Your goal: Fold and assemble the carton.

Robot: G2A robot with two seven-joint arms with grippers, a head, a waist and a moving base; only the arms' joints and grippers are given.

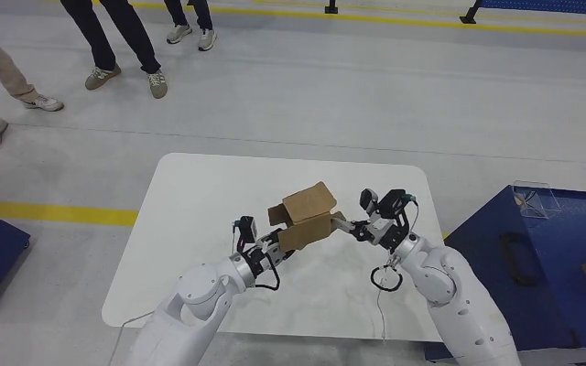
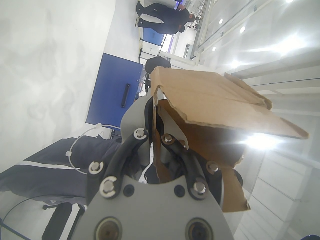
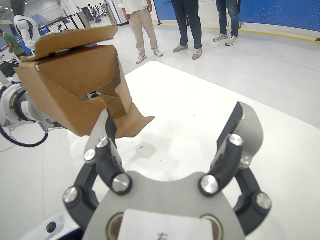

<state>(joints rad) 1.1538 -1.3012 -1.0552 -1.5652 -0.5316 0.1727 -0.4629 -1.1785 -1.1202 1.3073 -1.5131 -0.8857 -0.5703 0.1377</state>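
Note:
A brown cardboard carton (image 1: 307, 216), partly folded with loose flaps, hangs above the middle of the white table (image 1: 201, 192). My left gripper (image 1: 277, 245) is shut on a wall of the carton (image 2: 200, 116) from the near left side; the cardboard runs between its fingers (image 2: 156, 116). My right gripper (image 1: 348, 226) stands open at the carton's right side. In the right wrist view the carton (image 3: 70, 81) is beside one finger (image 3: 100, 128), whose tip touches a hanging flap; the other finger (image 3: 233, 123) is well clear of the cardboard.
A blue cabinet (image 1: 522, 256) stands off the table's right edge with a clear plastic holder (image 1: 536, 197) on it. Several people stand on the floor beyond the table's far side (image 3: 186, 13). Bare tabletop lies around the carton.

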